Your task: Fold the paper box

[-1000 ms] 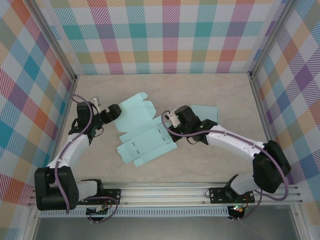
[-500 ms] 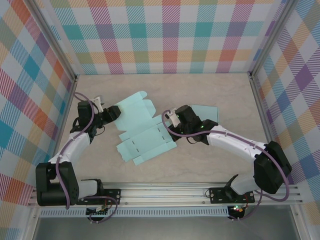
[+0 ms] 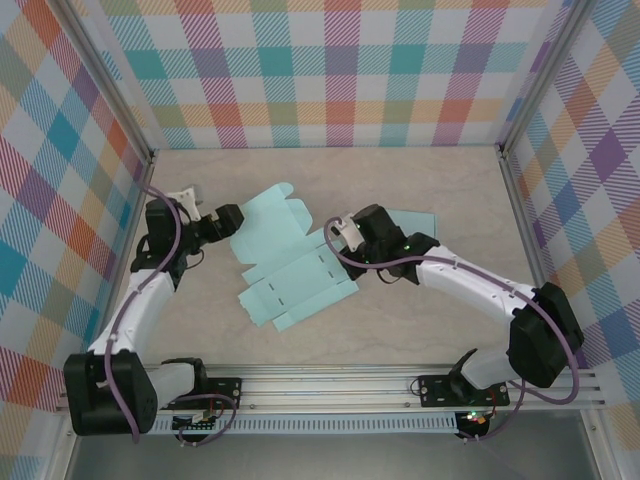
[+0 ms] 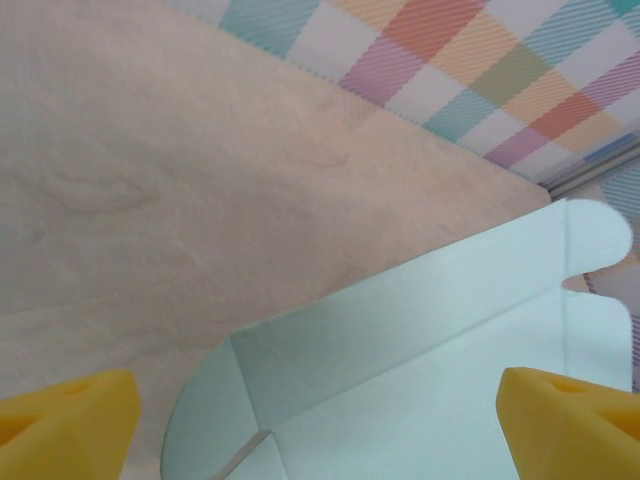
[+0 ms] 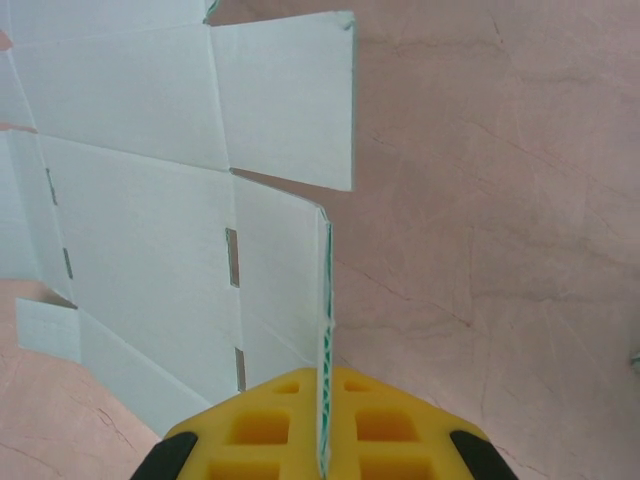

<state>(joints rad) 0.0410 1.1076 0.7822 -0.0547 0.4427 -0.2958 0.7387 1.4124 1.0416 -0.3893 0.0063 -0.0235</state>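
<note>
The pale blue, flat die-cut paper box blank point(image 3: 290, 265) lies spread on the light marble-patterned desk point(image 3: 420, 180), between the two tools. It looks very light and thin, stiff only across its panels and weak at the creases. I judge it will bend or slide easily when pushed, because the smooth desk gives little hold. Good places to take it are the free flaps at its edge, close to a crease.

The right tool point(image 3: 340, 238) is pressed together on such a flap. In the right wrist view the flap's thin edge stands upright between the yellow pads point(image 5: 270, 430). The left tool point(image 3: 228, 222) is spread wide, with its pads point(image 4: 65, 420) on both sides of the rounded flap point(image 4: 215, 420) at the blank's corner. As far as I can see, they do not touch it.

Behind the right tool, a second pale blue sheet point(image 3: 412, 218) is partly covered by the arm, and I cannot tell what it is. How deep the flap sits inside the right tool is hidden.
</note>
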